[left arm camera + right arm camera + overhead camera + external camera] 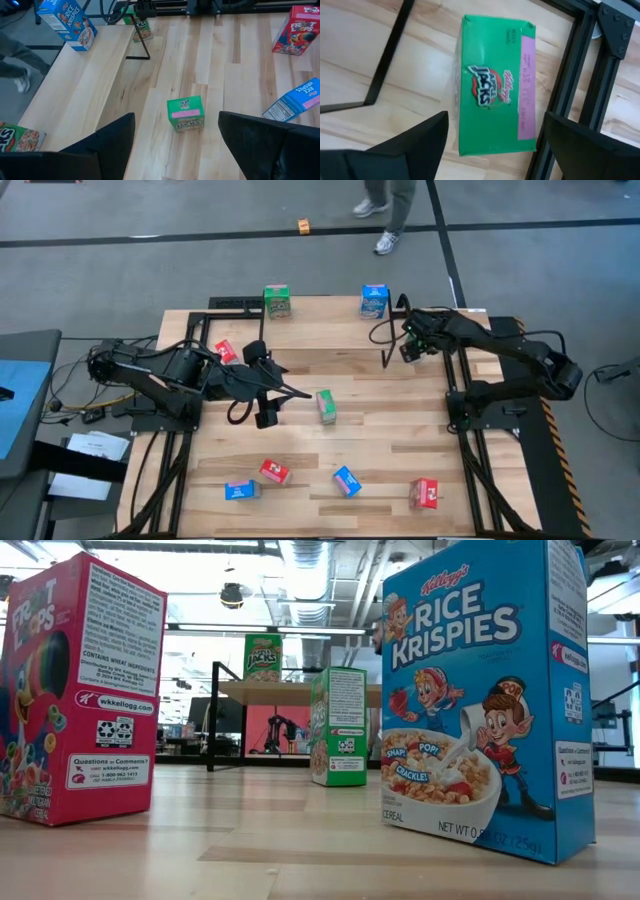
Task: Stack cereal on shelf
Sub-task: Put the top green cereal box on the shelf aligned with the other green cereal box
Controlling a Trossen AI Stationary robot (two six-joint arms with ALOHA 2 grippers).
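Note:
The shelf (320, 306) stands along the table's far edge, with a green cereal box (277, 301) and a blue one (374, 301) upright on it. My right gripper (495, 120) hangs open and points down over another green box (495, 82) on the table by the shelf's right leg (385, 65). Its fingers are still above that box, not yet on either side of it. My left gripper (176, 115) is open above the table's middle and aims at a green box (185, 114) that stands on its base; it touches nothing.
Two red boxes (274, 471) (426, 494) and two blue ones (240, 490) (346, 481) lie scattered near the front edge. Another red box (224, 352) sits by the left arm. Black frame rails (570, 85) run close beside the right gripper. A person's feet (385, 240) show beyond the table.

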